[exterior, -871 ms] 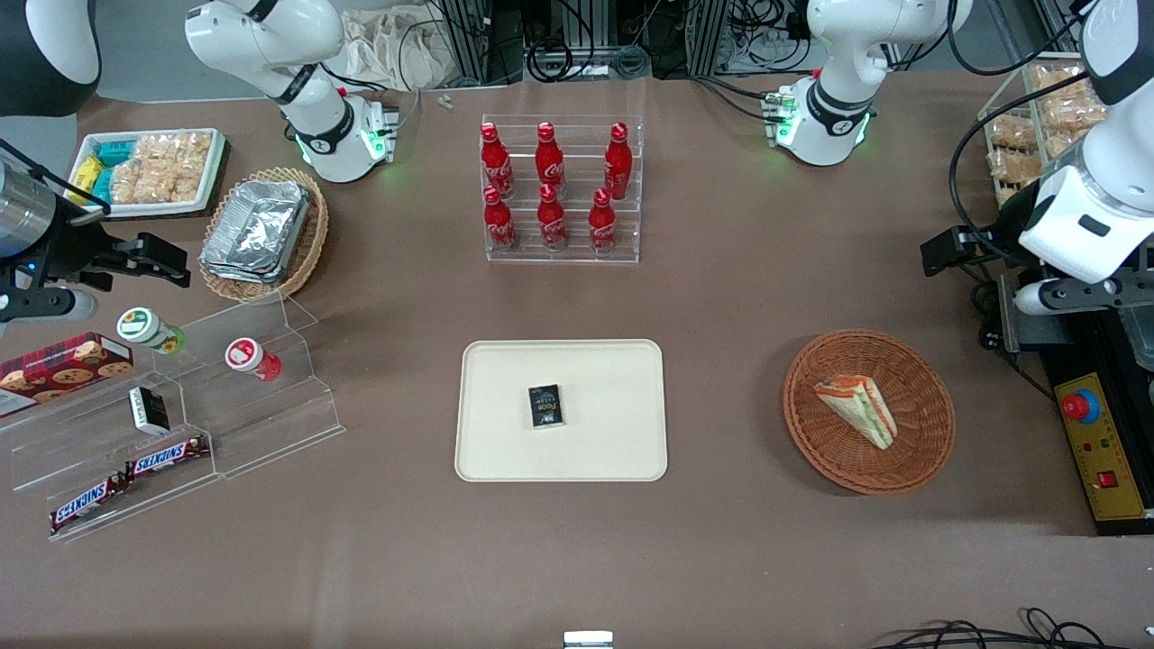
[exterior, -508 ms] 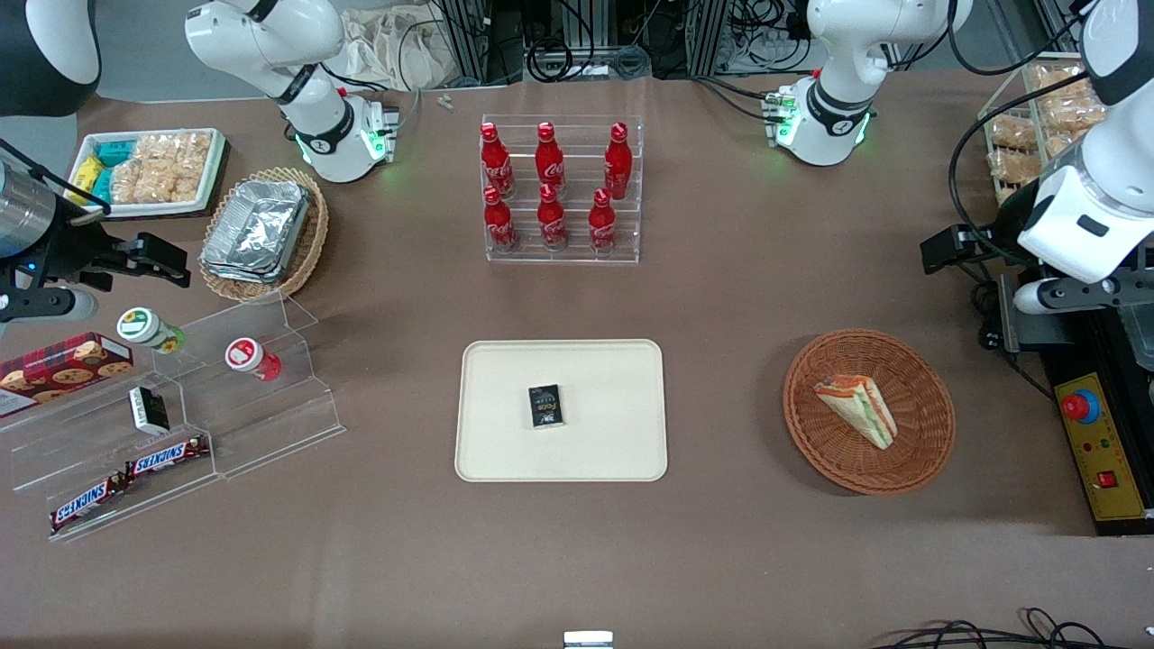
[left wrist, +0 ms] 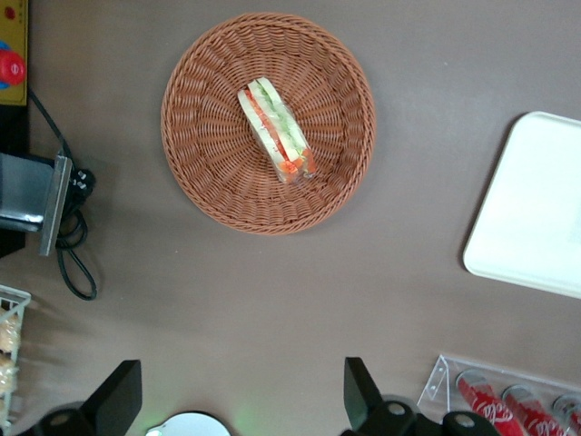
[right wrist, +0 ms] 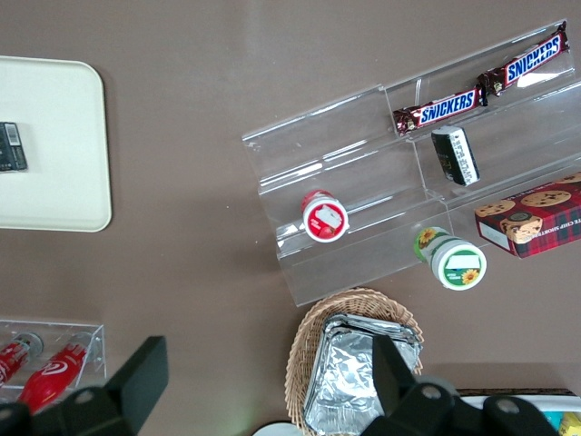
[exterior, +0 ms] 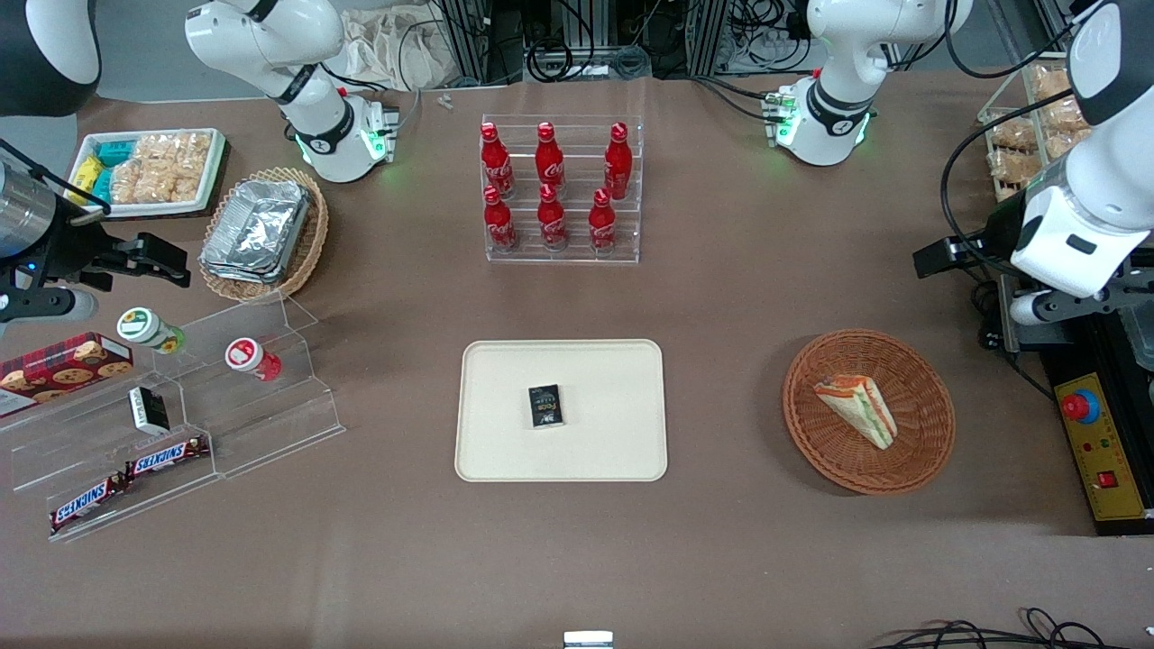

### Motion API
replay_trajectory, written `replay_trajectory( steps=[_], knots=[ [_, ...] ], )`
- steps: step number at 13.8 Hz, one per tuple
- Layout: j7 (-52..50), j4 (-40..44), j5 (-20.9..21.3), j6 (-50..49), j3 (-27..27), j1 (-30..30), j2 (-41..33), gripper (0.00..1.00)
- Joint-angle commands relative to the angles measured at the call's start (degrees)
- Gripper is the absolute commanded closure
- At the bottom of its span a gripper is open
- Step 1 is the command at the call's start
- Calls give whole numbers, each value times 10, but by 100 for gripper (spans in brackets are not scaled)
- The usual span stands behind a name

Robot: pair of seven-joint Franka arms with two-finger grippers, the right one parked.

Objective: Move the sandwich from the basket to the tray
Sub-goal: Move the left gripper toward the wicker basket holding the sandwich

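One camera looks down from high up in front of the robots and sees the whole brown worktop (exterior: pixel 739 297). The left wrist camera looks straight down, closer. Both show the round reddish-brown wicker basket (exterior: pixel 929 433) (left wrist: pixel 209 154) and the cream rectangular plastic tray (exterior: pixel 613 379) (left wrist: pixel 536 209).

A robotics lab staged as a small snack shop: white robot arm bases (exterior: pixel 825 117) bolted onto a brown-covered table (exterior: pixel 721 297), tangled black cables (exterior: pixel 577 54) along its edge, a yellow emergency-stop box (exterior: pixel 1095 442) near the open black pincer (left wrist: pixel 241 400), and clear acrylic display racks of red cola bottles (exterior: pixel 550 189)
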Motion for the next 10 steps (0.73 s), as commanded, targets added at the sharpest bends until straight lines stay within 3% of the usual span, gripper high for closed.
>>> replay_trajectory(
  steps=[1,5,10],
  knots=[
    [-52,-52,-8,50,7,0,-19,0],
    [-111,-118,-36,120,7,20,-20,0],
    [-157,-227,-37,280,6,21,-13,0]
  ],
)
